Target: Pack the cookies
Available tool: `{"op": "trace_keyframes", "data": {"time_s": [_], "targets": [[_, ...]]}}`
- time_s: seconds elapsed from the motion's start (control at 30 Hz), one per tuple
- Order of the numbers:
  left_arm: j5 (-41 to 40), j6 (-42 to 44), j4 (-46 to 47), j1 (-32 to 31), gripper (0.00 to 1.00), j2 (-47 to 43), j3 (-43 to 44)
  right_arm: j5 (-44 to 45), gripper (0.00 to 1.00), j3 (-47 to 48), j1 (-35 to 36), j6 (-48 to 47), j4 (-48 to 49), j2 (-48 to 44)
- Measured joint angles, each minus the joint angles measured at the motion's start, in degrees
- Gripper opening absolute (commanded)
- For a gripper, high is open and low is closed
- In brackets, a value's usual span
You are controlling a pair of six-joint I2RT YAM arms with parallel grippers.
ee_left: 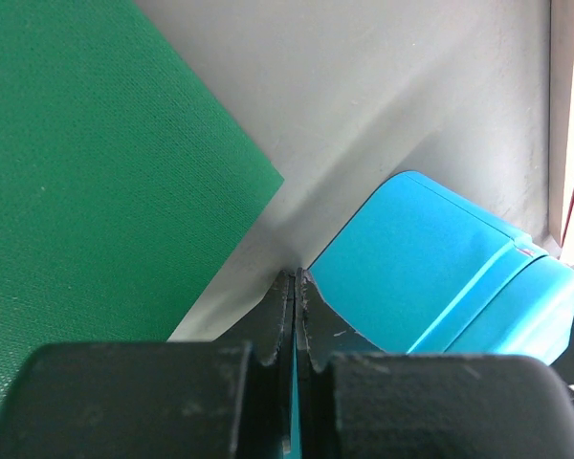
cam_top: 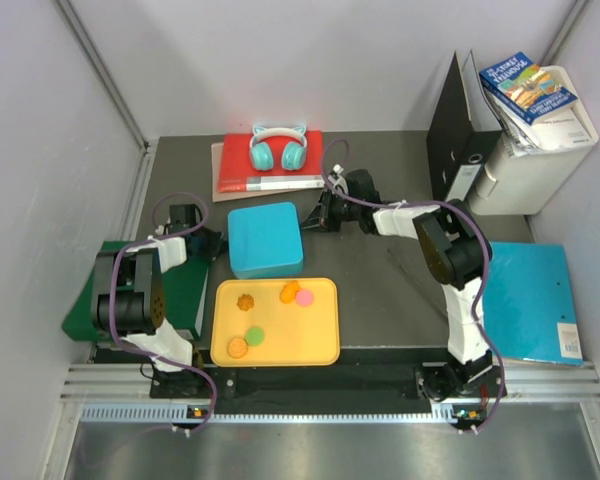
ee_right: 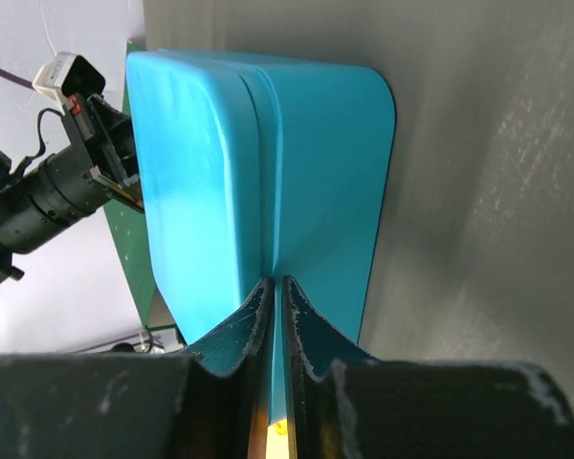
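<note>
Cookies (cam_top: 245,301) on yellow tray (cam_top: 318,338), overhead only

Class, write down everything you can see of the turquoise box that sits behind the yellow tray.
The turquoise box is squarish with rounded corners, of what looks like smooth plastic, its lid on; a seam runs round its side where lid meets base. It stands flat on the dark table just behind the yellow tray; whether they touch I cannot tell. The right gripper points at its side, jaws shut, at or near the seam.
</note>
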Motion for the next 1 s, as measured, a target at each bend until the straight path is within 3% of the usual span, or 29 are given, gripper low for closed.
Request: {"op": "trace_keyframes", "data": {"time_s": [0.43, 1.0], "targets": [[0.00, -0.02, -0.07, 0.39, 0.00, 0.00, 0.00, 0.79, 0.09, 5.11, 0.15, -2.58, -4.66, 0.20], [-1.16, 0.00, -1.31, 1.25, 0.00, -0.55, 0.04, 4.02, 0.09, 1.31, -0.83, -4.31, -6.36, -1.62]]}}
